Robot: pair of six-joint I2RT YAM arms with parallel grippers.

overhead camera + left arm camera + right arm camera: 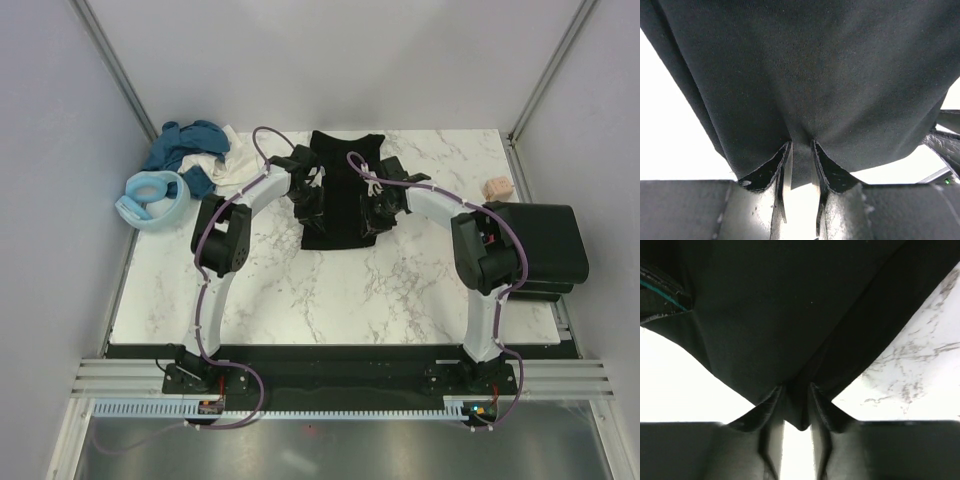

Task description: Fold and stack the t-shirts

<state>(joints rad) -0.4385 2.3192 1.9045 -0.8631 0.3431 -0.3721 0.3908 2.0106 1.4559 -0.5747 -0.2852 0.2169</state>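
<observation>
The left end effector point(801, 150) is pinching a fold of the black t-shirt point(805, 75), its fingers point(767, 172) standing narrowly apart with the cloth running down between them. The right end effector point(797, 392) is gripping the same shirt from the other side, a tuck of black cloth sitting between its fingers point(822, 410). From above, the shirt is lying lengthwise on the far middle of the counter point(330, 290), collar toward the back, both side edges gathered inward where the arms are meeting it. At the far left corner a teal-blue t-shirt point(190, 145) and a white t-shirt point(232, 167) are lying crumpled together, with a light blue neck pillow lying just beside them. A small pinkish-beige block point(497, 187) is sitting near the far right edge. A black bulk point(540, 245) is resting at the right edge; it may be stacked shirts, but it is too dark to tell. The counter is showing white marble veining, and pale walls point(350, 60) are enclosing it.
</observation>
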